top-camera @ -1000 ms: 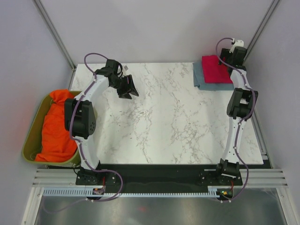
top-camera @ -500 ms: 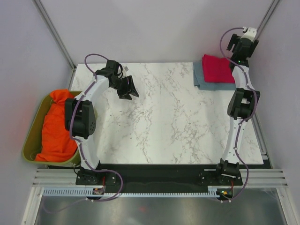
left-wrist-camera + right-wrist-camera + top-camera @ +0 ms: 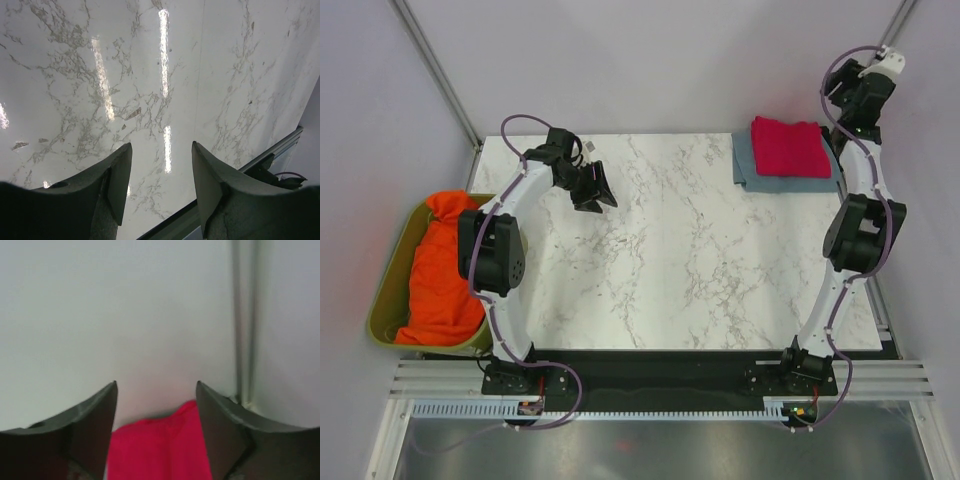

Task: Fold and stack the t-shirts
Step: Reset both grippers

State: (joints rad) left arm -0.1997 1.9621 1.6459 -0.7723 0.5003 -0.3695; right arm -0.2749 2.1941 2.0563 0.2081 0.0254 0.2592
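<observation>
A crimson-red t-shirt (image 3: 790, 147), folded to a small rectangle, lies on top of a folded blue-grey t-shirt (image 3: 748, 170) at the table's far right corner. My right gripper (image 3: 850, 98) hangs high above and to the right of the stack, open and empty. In the right wrist view the red t-shirt (image 3: 160, 450) shows below the open gripper (image 3: 156, 390), apart from its fingers, with the wall behind. My left gripper (image 3: 597, 191) hovers open over bare marble at the far left; nothing sits in the gripper (image 3: 161, 150) in the left wrist view.
An olive bin (image 3: 390, 290) holding orange cloth (image 3: 440, 270) stands off the table's left edge. White walls and metal frame posts (image 3: 438, 70) close in the back corners. The table's edge and a metal rail (image 3: 280, 145) show near my left gripper.
My right gripper has lifted off the red t-shirt's right edge and risen toward the back right corner, jaws partly closed. The stack stays put. The left arm has not moved.
</observation>
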